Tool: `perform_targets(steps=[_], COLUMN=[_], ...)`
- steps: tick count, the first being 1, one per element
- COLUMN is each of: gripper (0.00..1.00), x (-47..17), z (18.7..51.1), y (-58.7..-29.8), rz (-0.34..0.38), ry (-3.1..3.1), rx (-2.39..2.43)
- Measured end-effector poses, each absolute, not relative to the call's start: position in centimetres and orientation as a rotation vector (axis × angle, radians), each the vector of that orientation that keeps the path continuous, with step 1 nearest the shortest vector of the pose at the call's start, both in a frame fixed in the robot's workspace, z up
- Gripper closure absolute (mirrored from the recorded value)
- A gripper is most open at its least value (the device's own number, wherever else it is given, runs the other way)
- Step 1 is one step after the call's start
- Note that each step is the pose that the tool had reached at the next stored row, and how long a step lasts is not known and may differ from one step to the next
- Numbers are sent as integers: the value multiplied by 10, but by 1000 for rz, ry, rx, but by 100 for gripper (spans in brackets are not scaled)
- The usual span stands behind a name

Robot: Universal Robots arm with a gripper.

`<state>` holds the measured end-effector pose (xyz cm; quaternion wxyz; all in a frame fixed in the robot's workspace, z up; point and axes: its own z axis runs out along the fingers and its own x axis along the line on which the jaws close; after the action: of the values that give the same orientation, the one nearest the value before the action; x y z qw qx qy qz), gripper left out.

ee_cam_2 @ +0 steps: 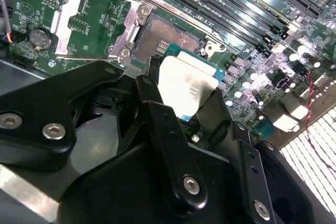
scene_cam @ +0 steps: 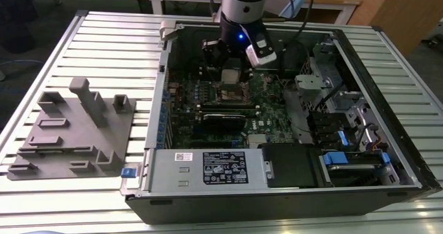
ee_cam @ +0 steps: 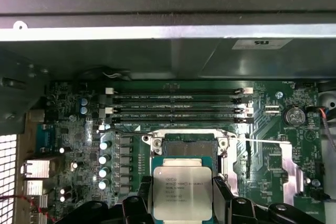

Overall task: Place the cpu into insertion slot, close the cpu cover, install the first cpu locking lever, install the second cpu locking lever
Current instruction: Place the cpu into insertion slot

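I have the tool clamped on the cpu by two opposite edges, hovering just above the insertion slot. The cpu cover is swung open. My read: light, rigid, slick top, fragile underside. Edge grip only.

Colours on my feeds: silver chip, green board, black tool.
I see the cpu with a silvery-grey top, fine dark print and a green edge, flanked by the matte black tool. The motherboard is green, dotted with silver capacitors; the insertion slot is dark, and the cpu cover is bright silver. In the exterior view the desk is pale silver with ribbed stripes, the fixture block plain grey, the computer case black with blue tabs.
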<state>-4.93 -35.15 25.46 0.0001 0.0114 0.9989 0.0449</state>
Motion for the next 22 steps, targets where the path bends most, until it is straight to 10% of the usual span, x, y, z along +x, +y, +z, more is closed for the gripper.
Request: perform_targets(steps=[22], gripper=[46], x=[-49], z=[252], y=[-351], rz=[141], ry=[3132], rx=[135])
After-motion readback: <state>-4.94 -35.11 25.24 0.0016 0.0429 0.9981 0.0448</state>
